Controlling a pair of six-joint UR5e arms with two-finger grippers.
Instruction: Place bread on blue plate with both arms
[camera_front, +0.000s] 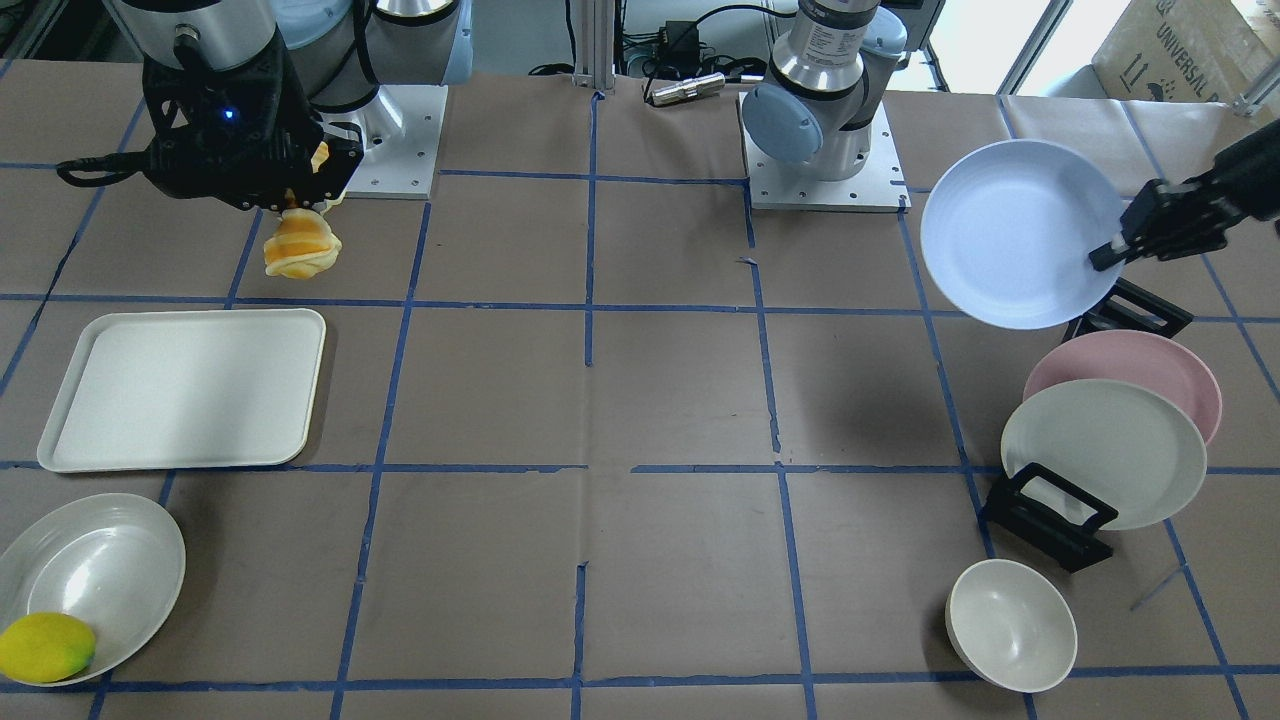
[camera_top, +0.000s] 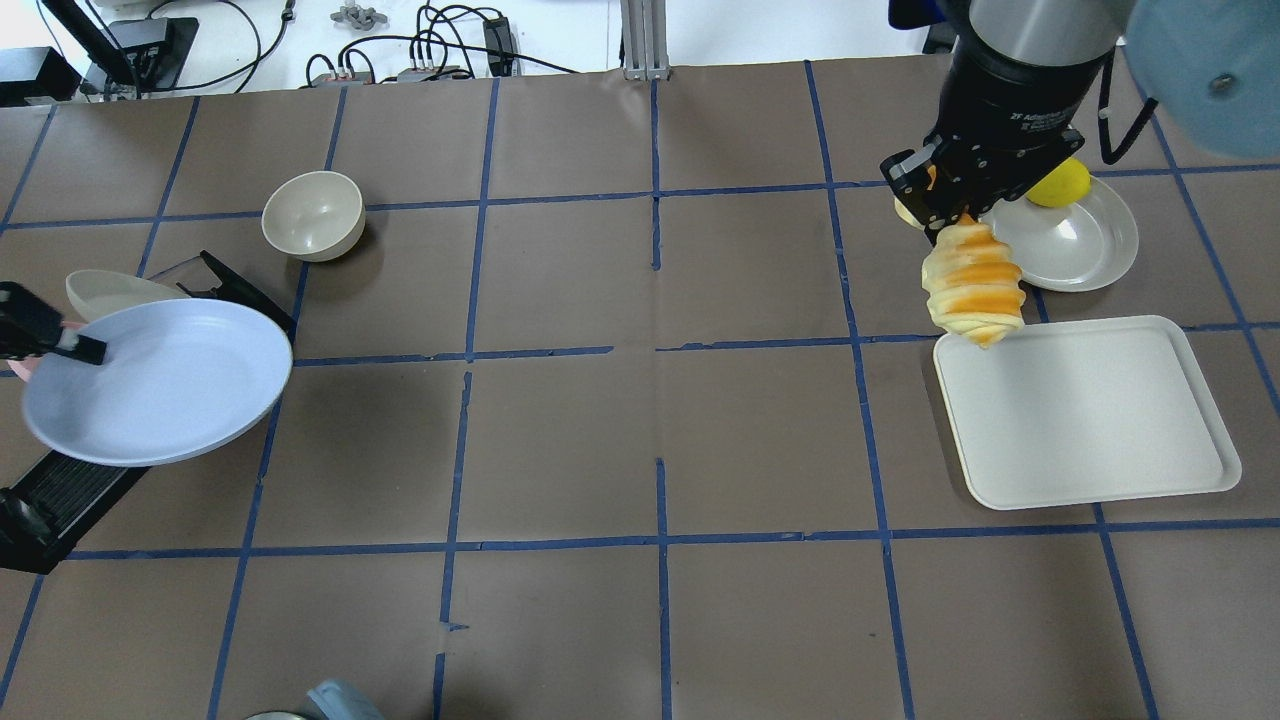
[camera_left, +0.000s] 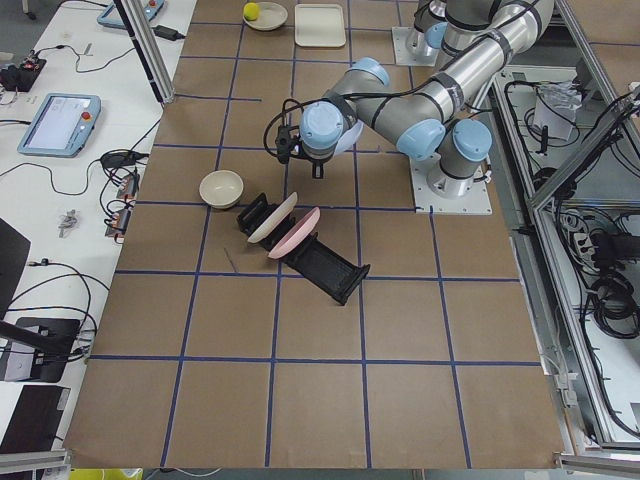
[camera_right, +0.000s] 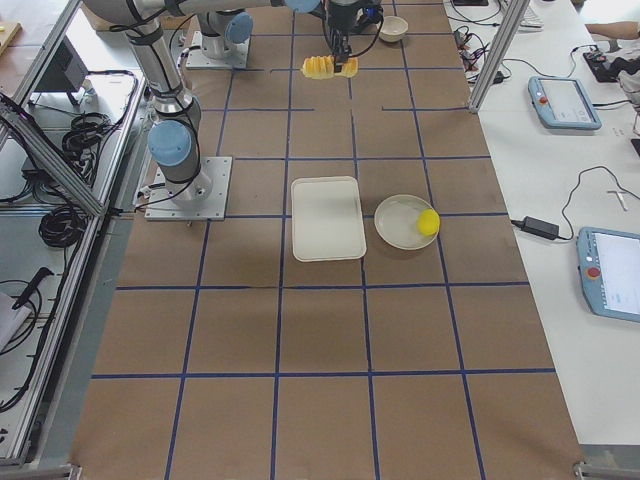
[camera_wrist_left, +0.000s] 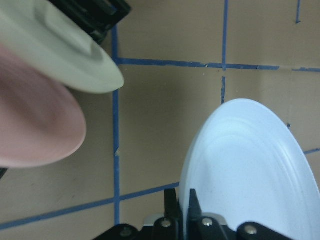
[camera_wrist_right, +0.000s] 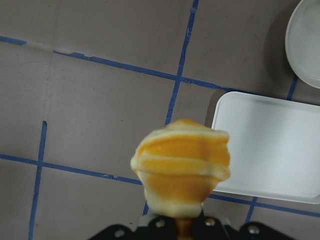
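Note:
The bread (camera_top: 973, 282), striped orange and cream, hangs by one end from my right gripper (camera_top: 945, 205), which is shut on it above the table beside the white tray. It also shows in the front view (camera_front: 299, 245) and the right wrist view (camera_wrist_right: 181, 167). My left gripper (camera_front: 1118, 245) is shut on the rim of the blue plate (camera_front: 1015, 233) and holds it in the air, tilted, near the plate rack. The blue plate also shows in the overhead view (camera_top: 160, 380) and the left wrist view (camera_wrist_left: 250, 170).
A white tray (camera_top: 1085, 410) lies under and beside the bread. A shallow white dish (camera_top: 1075, 240) with a yellow lemon (camera_top: 1060, 184) is behind it. A black rack (camera_front: 1050, 515) holds a pink plate (camera_front: 1130, 372) and a cream plate (camera_front: 1105, 452). A cream bowl (camera_top: 312, 214) stands nearby.

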